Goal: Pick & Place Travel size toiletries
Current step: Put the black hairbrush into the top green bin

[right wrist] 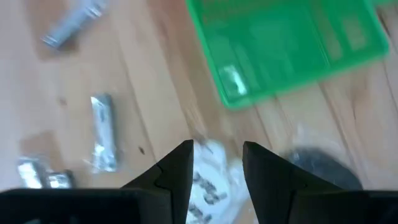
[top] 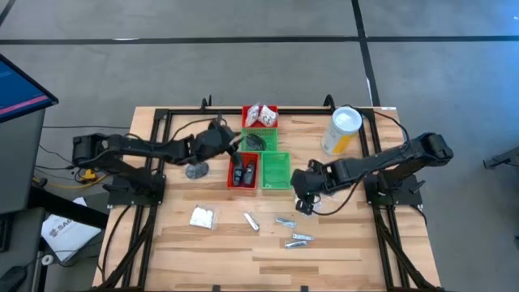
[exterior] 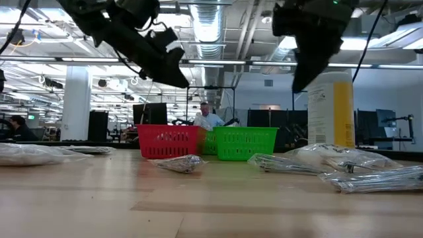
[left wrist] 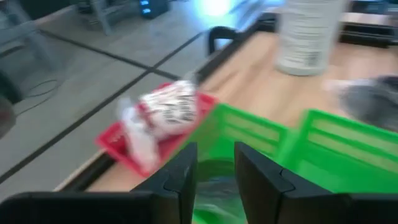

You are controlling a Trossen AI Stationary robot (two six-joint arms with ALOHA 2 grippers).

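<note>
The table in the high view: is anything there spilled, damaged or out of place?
Nothing looks spilled or damaged. Several toiletries lie loose on the table outside the trays: a white sachet, silvery tubes and a dark round tin.

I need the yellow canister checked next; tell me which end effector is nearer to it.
Right. The right end effector hangs over a white packet on the table in front of the yellow canister, slightly toward the trays. The left end effector is above the trays, farther away.

Left tool point(top: 235, 146) and right tool point(top: 303, 204) hover, jaws slightly parted.
</note>
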